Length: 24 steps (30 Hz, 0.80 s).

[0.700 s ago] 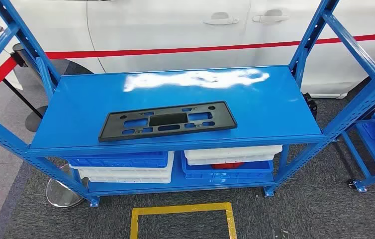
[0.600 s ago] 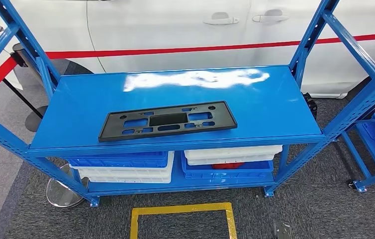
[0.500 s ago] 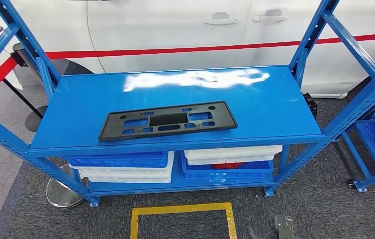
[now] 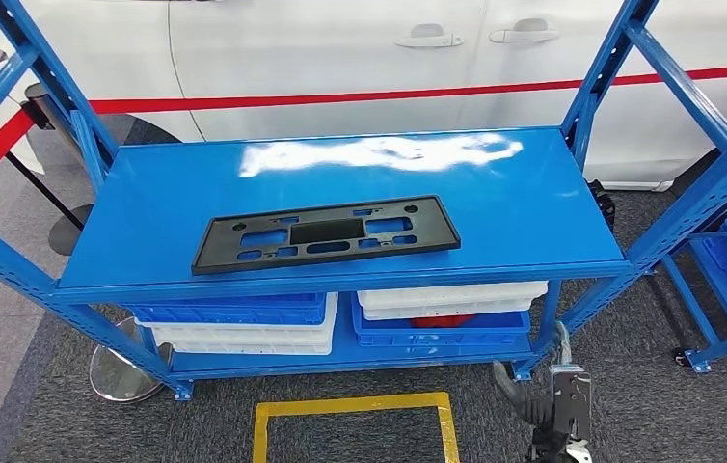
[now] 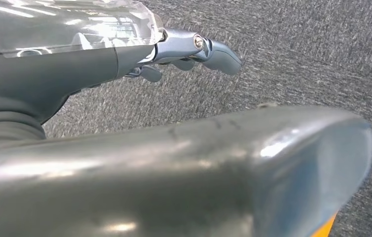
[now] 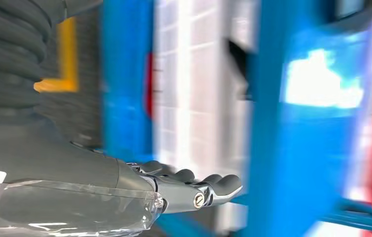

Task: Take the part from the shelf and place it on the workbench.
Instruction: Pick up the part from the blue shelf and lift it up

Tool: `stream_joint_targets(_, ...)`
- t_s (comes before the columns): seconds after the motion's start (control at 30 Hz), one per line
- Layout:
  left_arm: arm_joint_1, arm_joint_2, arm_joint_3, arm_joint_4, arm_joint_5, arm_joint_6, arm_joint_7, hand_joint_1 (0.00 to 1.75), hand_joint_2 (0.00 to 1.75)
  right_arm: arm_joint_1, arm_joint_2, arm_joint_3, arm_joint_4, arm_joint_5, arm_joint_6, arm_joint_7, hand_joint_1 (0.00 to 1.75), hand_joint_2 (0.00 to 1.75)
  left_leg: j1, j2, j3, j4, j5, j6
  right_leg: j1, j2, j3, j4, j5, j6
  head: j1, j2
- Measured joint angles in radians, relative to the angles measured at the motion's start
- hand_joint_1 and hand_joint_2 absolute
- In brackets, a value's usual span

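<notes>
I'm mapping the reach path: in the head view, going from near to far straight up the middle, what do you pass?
Yellow floor marking → stacked bins on the lower shelf → black part on the blue shelf top → red stripe → white car.

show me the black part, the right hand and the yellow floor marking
black part (image 4: 326,234), head view, solid centre panel
right hand (image 4: 554,405), head view, middle of the hand
yellow floor marking (image 4: 352,403), head view, its far strip

head view is looking bright and sharp, with overhead light throwing a white glare patch across the shelf (image 4: 360,193). right wrist view is smearing badly with motion blur. in the left wrist view the thumb (image 5: 184,182) is sitting soft, out of focus.
</notes>
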Motion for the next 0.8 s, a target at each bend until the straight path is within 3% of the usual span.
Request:
stream_joint_targets(0.47, -0.01, -0.007, 0.084, 0.02, -0.089, 0.0, -0.028, 0.0, 0.0, -0.017, -0.082, 0.21, -0.381, 0.145, -0.081, -0.05, 0.0, 1.75, -0.003, 0.0, -0.006, 0.007, -0.001, 0.005, -0.003, 0.0, -0.002, -0.001, 0.003, 0.007, 0.0, 0.0)
stream_joint_targets(0.53, -0.011, -0.009, 0.099, 0.024, -0.104, 0.0, -0.032, 0.0, 0.0, -0.022, -0.099, 0.249, -0.443, 0.165, -0.091, -0.054, 0.0, 0.87, -0.005, 0.0, -0.008, 0.009, -0.002, 0.009, -0.005, 0.0, -0.003, -0.001, 0.004, 0.012, 0.0, 0.0)
stream_joint_targets(0.6, -0.013, -0.01, 0.115, 0.028, -0.119, 0.0, -0.037, 0.0, 0.0, -0.027, -0.116, 0.289, -0.505, 0.175, -0.097, -0.054, 0.0, 0.87, -0.008, 0.0, -0.01, 0.011, -0.002, 0.016, -0.008, 0.0, -0.003, -0.002, 0.005, 0.018, 0.0, 0.0)
stream_joint_targets(0.67, -0.014, -0.012, 0.131, 0.032, -0.135, 0.0, -0.043, 0.0, 0.0, -0.03, -0.132, 0.327, -0.562, 0.173, -0.093, -0.049, 0.0, 1.75, -0.007, 0.0, -0.008, 0.005, 0.002, 0.025, -0.008, 0.0, -0.001, -0.007, 0.007, 0.026, 0.0, 0.0)
stream_joint_targets(0.73, -0.016, -0.018, 0.146, 0.036, -0.152, -0.001, -0.051, 0.0, 0.0, -0.032, -0.152, 0.363, -0.615, 0.164, -0.079, -0.04, 0.0, 1.75, -0.001, 0.001, 0.0, -0.014, 0.014, 0.036, -0.005, -0.001, -0.007, 0.009, -0.007, 0.031, 0.001, 0.0)
stream_joint_targets(0.8, -0.018, -0.024, 0.161, 0.04, -0.17, -0.002, -0.058, 0.0, 0.0, -0.032, -0.17, 0.395, -0.661, 0.166, -0.067, -0.03, 0.0, 1.75, 0.002, 0.003, 0.003, -0.026, 0.023, 0.044, -0.004, -0.001, -0.052, 0.101, -0.061, 0.031, 0.002, 0.0)
